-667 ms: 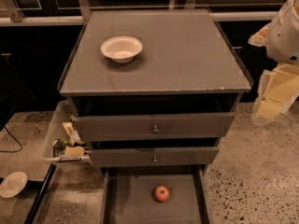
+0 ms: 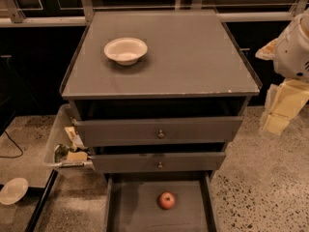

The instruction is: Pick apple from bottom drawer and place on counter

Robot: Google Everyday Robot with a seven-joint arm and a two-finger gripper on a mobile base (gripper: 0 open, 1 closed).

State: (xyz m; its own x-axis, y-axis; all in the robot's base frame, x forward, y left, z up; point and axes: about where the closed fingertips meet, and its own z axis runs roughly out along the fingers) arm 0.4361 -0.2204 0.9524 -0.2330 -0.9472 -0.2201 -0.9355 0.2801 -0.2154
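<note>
The small red apple point(image 2: 167, 200) lies on the flat grey floor of the bottom drawer point(image 2: 130, 211), which is pulled out at the foot of the cabinet. The counter point(image 2: 193, 57) is the large grey top above, with chips in its front rim. My gripper point(image 2: 282, 108), with pale yellowish fingers under a white arm housing, hangs in the air to the right of the cabinet. It is higher than the counter, far above and to the right of the apple, and holds nothing that I can see.
A white bowl point(image 2: 125, 50) sits on the counter's back left. Two knobbed drawers point(image 2: 159, 132) stand slightly open above the bottom one. A clear bin of litter point(image 2: 67, 146) stands left of the cabinet. A white dish point(image 2: 13, 190) lies on the floor at left.
The arm and gripper have shifted slightly down. The apple, drawers and bowl have not moved.
</note>
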